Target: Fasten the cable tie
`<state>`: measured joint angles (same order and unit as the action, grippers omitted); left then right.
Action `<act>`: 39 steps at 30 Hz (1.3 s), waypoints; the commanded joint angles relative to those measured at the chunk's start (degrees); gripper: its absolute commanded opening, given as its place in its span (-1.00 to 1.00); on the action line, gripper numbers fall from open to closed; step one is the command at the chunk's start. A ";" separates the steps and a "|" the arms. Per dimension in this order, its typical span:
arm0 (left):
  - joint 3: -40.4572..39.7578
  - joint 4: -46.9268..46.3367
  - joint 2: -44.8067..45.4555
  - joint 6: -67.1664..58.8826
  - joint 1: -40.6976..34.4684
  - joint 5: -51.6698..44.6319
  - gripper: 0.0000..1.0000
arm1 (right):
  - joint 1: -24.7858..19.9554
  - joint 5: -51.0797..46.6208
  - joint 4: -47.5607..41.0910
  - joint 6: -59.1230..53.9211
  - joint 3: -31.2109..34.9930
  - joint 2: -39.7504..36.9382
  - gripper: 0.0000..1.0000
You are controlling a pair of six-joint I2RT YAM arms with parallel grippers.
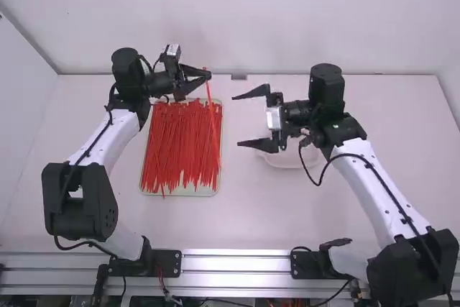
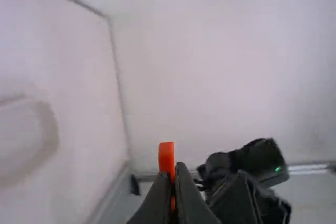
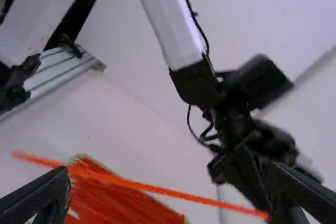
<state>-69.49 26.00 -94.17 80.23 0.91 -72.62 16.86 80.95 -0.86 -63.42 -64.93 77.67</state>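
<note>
The left tool is clenched on one cable tie, held above the pile on the desk — so the right tool, spread wide nearby, should probably close squarely on its free end, without tugging.

Left arm: raised from its base on the near-left side of the tray, elbow bent, forearm carried up to the tray's far edge. Left gripper: held above the tray's far right corner and pointed sideways towards the right arm. Its fingers are closed on one end of a single cable tie; in the left wrist view they are seen pressed together on the orange-red strip. Right arm: extended from its base to the right of the tray, wrist turned towards the tray. Right gripper: held just right of the tray's far half, fingers spread wide apart.
</note>
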 commanded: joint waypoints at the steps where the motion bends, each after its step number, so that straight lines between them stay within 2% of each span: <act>1: -1.33 -0.09 0.31 10.69 0.13 -2.73 -0.96 | 0.52 4.33 0.02 -13.70 -1.86 -0.31 0.97; 10: -1.33 -0.07 0.31 16.50 -0.07 -4.48 -0.96 | 3.02 6.49 0.02 -30.01 -1.86 -0.31 0.98; 20: -1.33 -0.11 0.31 17.92 -0.42 -4.33 -0.96 | 8.74 6.05 0.74 -33.55 -1.86 -0.31 0.97; 28: -1.33 -3.19 0.31 18.05 -0.92 -1.29 -0.96 | 9.40 5.25 0.59 -38.38 -1.86 -0.31 0.99; 30: -1.33 -3.28 0.31 17.20 -0.90 -1.55 -0.96 | 9.49 4.55 0.61 -38.40 -1.86 -0.31 0.88; 33: -1.29 -3.56 0.31 15.37 -1.11 -1.95 -0.96 | 9.44 4.55 0.46 -38.40 -1.86 -0.28 0.43; 36: -1.27 -5.03 0.31 13.64 -2.23 -1.92 -0.96 | 9.44 4.55 0.17 -38.40 -1.86 -0.28 0.31; 39: -1.27 -6.10 0.31 12.46 -3.02 -1.84 -0.96 | 9.44 4.52 -0.02 -38.40 -1.86 -0.28 0.29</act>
<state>-69.47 20.03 -94.17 94.83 -1.30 -74.32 26.28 85.10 -0.89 -101.86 -64.93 77.67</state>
